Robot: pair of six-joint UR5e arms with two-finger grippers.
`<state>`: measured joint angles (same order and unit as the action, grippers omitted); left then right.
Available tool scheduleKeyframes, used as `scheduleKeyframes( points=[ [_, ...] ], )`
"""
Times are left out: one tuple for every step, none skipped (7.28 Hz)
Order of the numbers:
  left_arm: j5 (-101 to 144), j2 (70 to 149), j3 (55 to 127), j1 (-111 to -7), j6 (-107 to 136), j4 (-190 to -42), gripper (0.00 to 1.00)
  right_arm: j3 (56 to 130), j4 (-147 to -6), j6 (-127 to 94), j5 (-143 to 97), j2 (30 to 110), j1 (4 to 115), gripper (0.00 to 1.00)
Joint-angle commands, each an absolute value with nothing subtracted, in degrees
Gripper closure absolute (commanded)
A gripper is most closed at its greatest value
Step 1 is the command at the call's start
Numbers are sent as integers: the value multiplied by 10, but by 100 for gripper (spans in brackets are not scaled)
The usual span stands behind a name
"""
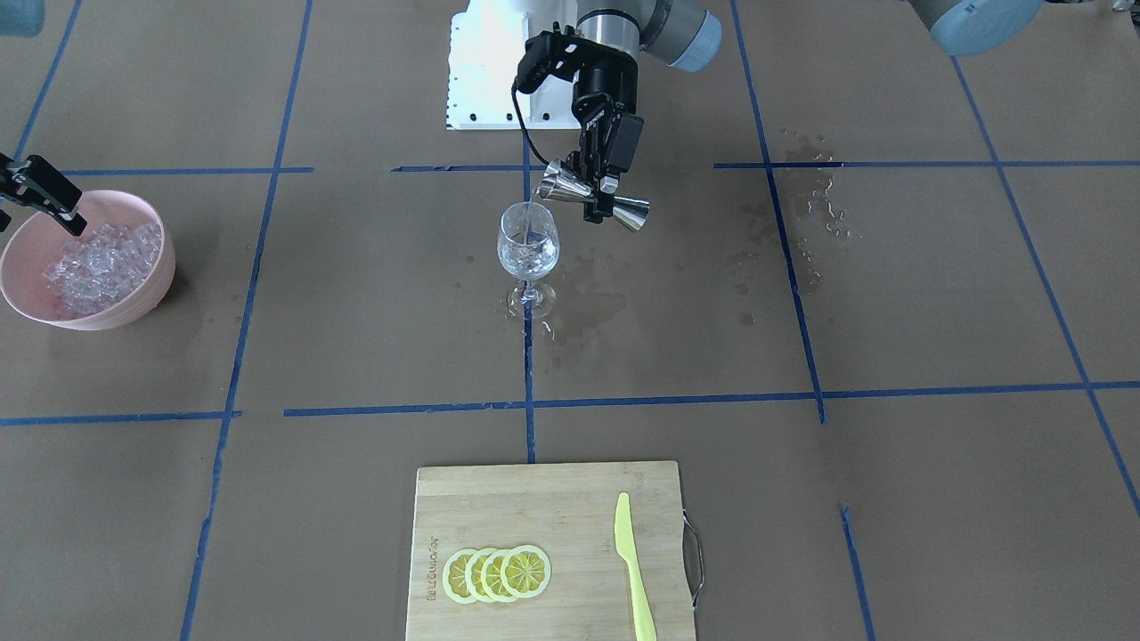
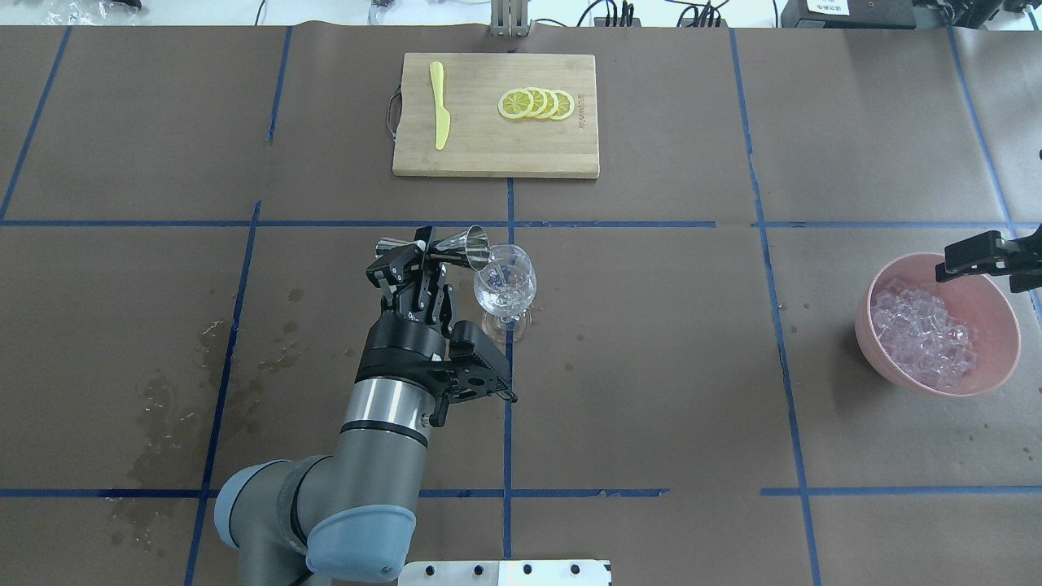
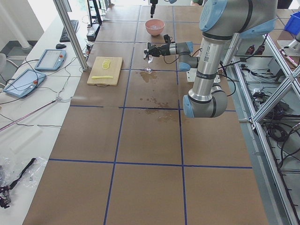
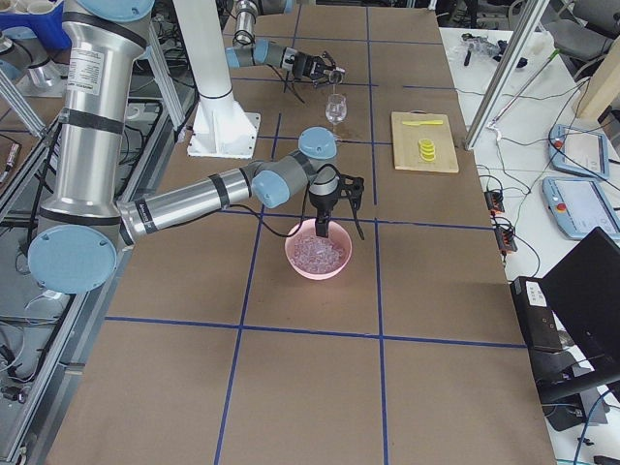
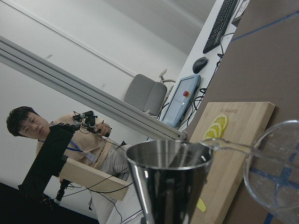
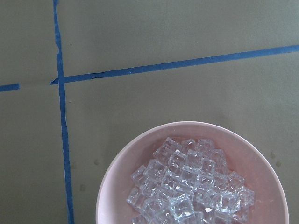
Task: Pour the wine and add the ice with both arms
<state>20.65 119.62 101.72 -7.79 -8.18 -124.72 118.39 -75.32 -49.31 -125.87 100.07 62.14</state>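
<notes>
- Left gripper (image 1: 597, 198) pinches jigger (image 1: 559, 185); long axis level, mouth pointing right at glass (image 1: 528, 245), wine (image 5: 233, 147) trickling in.
- Right gripper (image 2: 981, 254) over ice (image 2: 920, 338) bowl (image 2: 1001, 325); spread wide.

Mid-table, jigger (image 2: 470, 244) over glass (image 2: 505, 285), ice (image 2: 924, 338) in bowl (image 2: 995, 317) at robot's right, board (image 2: 488, 146) beyond glass

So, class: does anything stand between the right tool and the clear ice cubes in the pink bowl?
Nothing visible does. The right tool hangs above the round pink bowl, only open air down to the clear ice cubes. The left tool, its steel jigger and the stemmed wine glass stand well away.
</notes>
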Motion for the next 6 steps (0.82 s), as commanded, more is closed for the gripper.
scheduleKeyframes(
  points=[
    [200, 1198, 1013, -76, -127, -1247, 100, 1183, -753, -493, -1259, 1001, 621, 0],
    [199, 1203, 1008, -76, -154, -1246, 100, 1183, -753, -493, -1259, 1001, 621, 0],
    [179, 1205, 1005, -76, -189, -1246, 100, 1183, -753, -493, -1260, 1001, 621, 0],
    [175, 1206, 1005, -76, -211, -1245, 100, 1183, -753, -493, -1260, 1001, 622, 0],
    [174, 1207, 1005, -76, -236, -1244, 100, 1183, -753, -493, -1260, 1000, 621, 0],
    [174, 1208, 1005, -76, -242, -1244, 100, 1182, -753, -493, -1260, 999, 621, 0]
  ],
)
